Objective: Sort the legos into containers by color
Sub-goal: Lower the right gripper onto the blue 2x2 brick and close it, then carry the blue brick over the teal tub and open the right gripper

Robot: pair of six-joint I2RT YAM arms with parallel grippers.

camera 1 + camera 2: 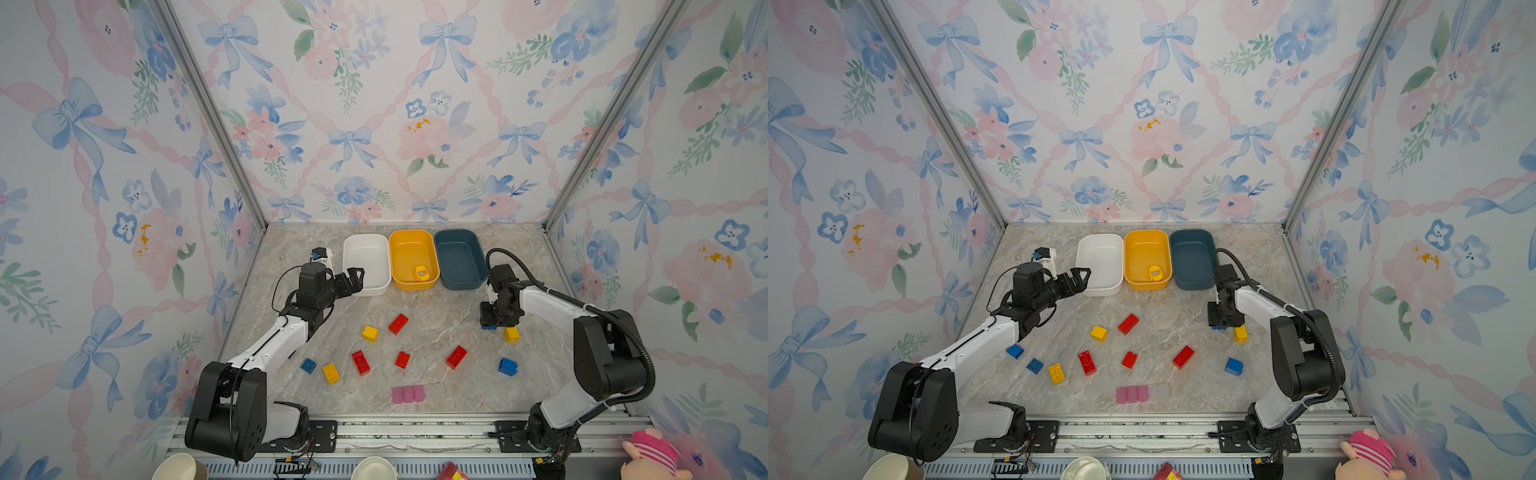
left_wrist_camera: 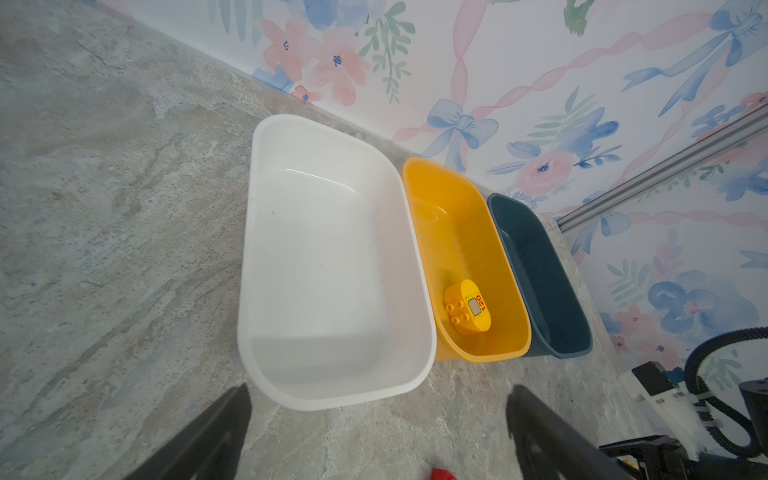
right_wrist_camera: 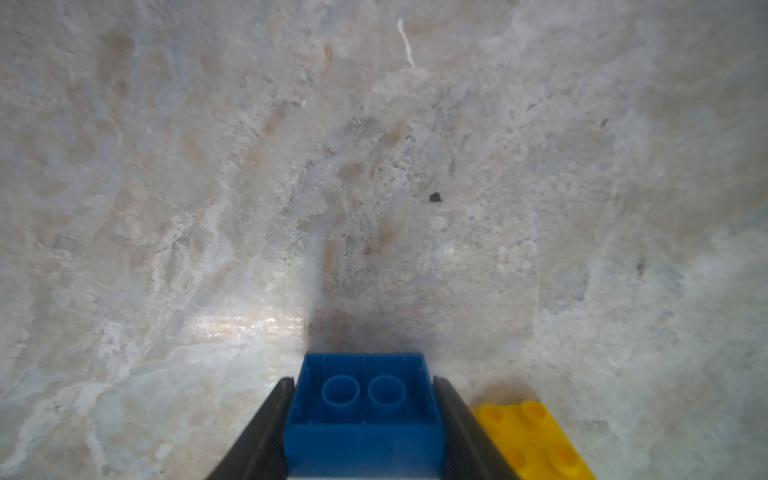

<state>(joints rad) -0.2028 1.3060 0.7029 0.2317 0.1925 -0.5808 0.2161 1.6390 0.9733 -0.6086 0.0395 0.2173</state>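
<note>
Marbled bench (image 1: 432,307), bow-and-flower wallpaper (image 1: 374,124) all round. Right claw (image 3: 363,382) clamped on a blue brick (image 3: 362,436) near the right edge, a yellow brick (image 3: 532,440) just beside. Left claw (image 2: 378,392) gapes wide before the white tub (image 2: 332,399), far edge; loose legos (image 1: 398,323) dot mid-bench.

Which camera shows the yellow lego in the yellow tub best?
The left wrist view: the yellow lego is big and sharp there, with studs and a printed 120, lying in the yellow tub. In both top views the yellow lego is just a tiny blob. The right wrist view misses it.
</note>
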